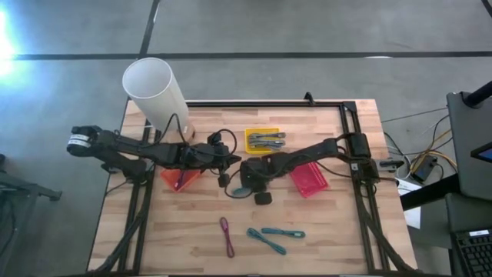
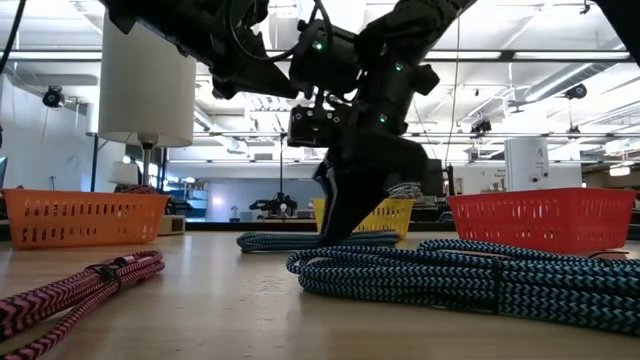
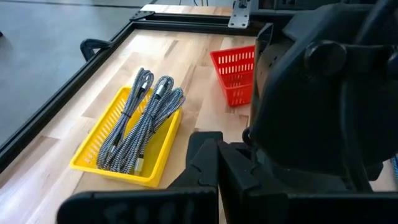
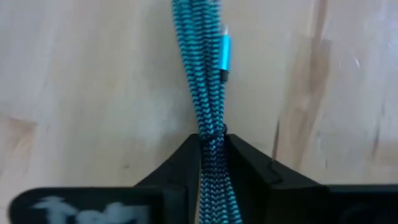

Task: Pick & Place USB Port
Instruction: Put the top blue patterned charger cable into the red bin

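The teal braided cable (image 4: 210, 93) lies on the wooden table (image 1: 330, 231) at about the centre, and the right gripper (image 4: 211, 155) has its two fingers pinched narrow around the bundle, which runs straight between them with a metallic blue plug (image 4: 226, 55) showing along its side. From above, this cable (image 1: 240, 190) sits under the right gripper (image 1: 254, 185), at roughly 6 o'clock from the yellow tray (image 1: 262, 140).

The left gripper (image 1: 227, 160) hangs just beside the right one, toward 10 o'clock of it; its fingers are closed.

Two more teal cables (image 1: 274, 235) lie at 5 o'clock from the held bundle, near the table's front edge, with a pink cable (image 1: 227, 235) at 7 o'clock.

The yellow tray holds several grey-and-white braided cables (image 3: 140, 121), laid lengthwise. A red basket (image 1: 308, 179) stands at 3 o'clock from the right gripper; nothing can be made out inside it. An orange basket (image 1: 180, 179) sits at 9 o'clock, with a dark cable end in it. A white cylinder (image 1: 156, 91) stands at the table's far left corner.

The table is light butcher-block with a black frame. Around it is grey concrete floor; the level view shows a large open workshop with ceiling lights.
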